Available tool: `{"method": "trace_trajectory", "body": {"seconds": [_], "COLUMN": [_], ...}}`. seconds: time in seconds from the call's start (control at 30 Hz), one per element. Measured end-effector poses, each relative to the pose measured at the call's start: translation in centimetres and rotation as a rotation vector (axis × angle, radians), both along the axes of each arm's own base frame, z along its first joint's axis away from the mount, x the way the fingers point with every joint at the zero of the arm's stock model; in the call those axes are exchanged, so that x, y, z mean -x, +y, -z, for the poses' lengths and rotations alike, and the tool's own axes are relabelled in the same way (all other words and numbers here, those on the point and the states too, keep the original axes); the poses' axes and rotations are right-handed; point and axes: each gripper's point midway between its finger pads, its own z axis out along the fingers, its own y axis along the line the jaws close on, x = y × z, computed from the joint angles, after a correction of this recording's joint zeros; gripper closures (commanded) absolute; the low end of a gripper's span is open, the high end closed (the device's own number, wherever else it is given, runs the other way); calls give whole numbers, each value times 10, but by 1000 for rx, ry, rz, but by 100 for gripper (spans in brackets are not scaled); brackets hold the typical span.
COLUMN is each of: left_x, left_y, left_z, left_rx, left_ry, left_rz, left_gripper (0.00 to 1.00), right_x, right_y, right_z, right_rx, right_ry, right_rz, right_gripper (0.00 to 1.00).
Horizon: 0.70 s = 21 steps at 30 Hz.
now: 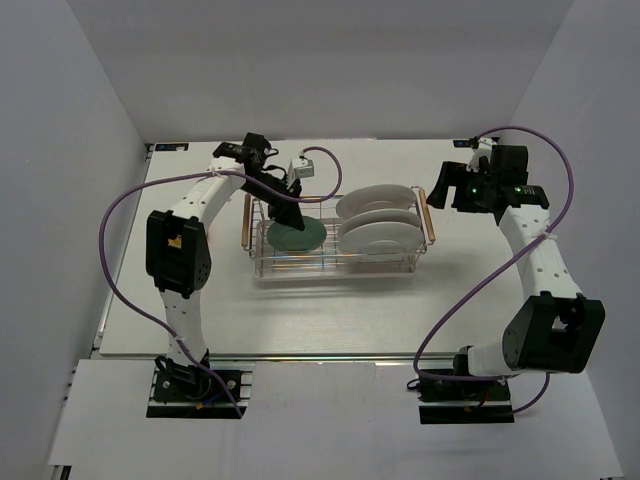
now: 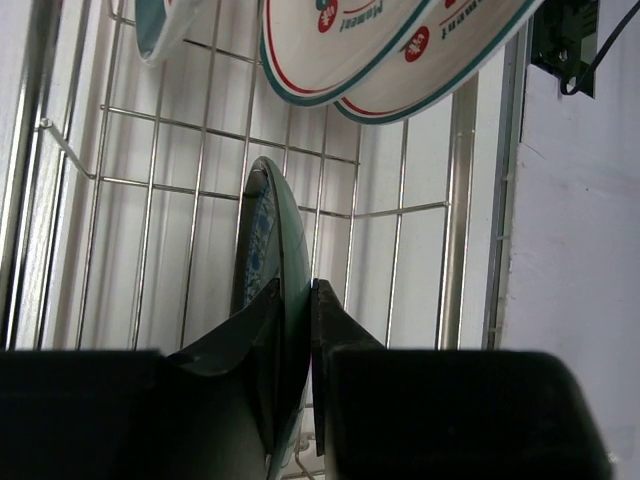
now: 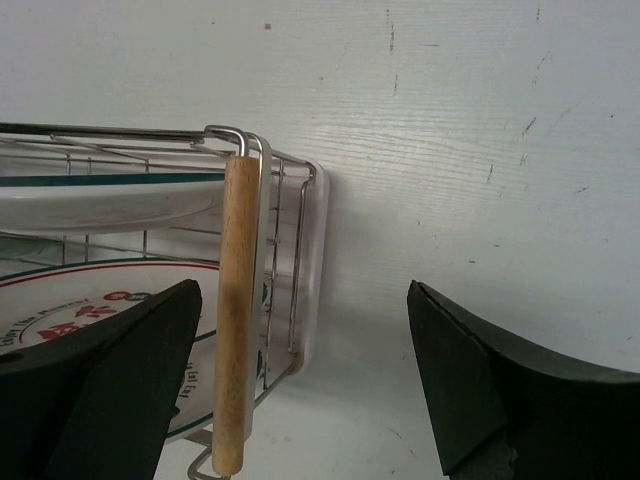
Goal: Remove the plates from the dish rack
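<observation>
On the near side of the dish rack point(image 1: 335, 268), the white table point(image 1: 200, 310) is bare up to the rack's long front wall, leaving open room along that whole edge.

Rack: the long axis runs left to right, with a wooden handle at each short end, the left handle point(image 1: 247, 222) and the right handle point(image 1: 428, 222).

Rack, left half: a teal plate point(image 1: 297, 237) stands on edge and leans, its broad face turned toward the rack's near side and its width lying along the rack's long axis. The left gripper point(image 1: 290, 212) comes down over the rack's far left corner onto the plate's upper rim. The left wrist view shows the left gripper point(image 2: 297, 300) clamped on that rim, one jaw against each face of the teal plate point(image 2: 268, 240), with no gap showing. Bare wire lies on both sides of the plate.

Rack, right half: three white plates point(image 1: 380, 220) lean overlapped and face the same way as the teal one, apart from it. All three show green rims point(image 2: 330, 60).

Rack, right end: the right gripper point(image 1: 442, 188) sits outside, near the far right corner. The right wrist view shows the right gripper point(image 3: 303, 290) with jaws wide apart and holding nothing. The right handle point(image 3: 238, 300) stands upright between the jaws, close to one of them, and the rack's end and bare table fill the rest of the gap.

Rack, far side: open table runs to the back wall point(image 1: 330, 70).
</observation>
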Motion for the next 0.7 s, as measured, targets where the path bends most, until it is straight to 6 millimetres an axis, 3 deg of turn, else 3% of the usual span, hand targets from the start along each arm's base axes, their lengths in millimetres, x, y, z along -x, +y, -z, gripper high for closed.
{"method": "trace_trajectory", "body": {"seconds": [0.3, 0.5, 0.7], "left_x": [9, 23, 14], "left_y": [2, 6, 3], "left_z": [-14, -42, -75], "left_rx": [3, 32, 86], "left_ry": [-12, -83, -223], "left_rz": [38, 86, 117], "left_gripper": [100, 100, 100], "right_x": [0, 0, 0], "right_y": [1, 1, 2], "right_z": [0, 0, 0], "right_rx": [-4, -5, -7], "right_ry": [0, 0, -1], "right_rz": [-5, -6, -9], "right_gripper": [11, 11, 11]}}
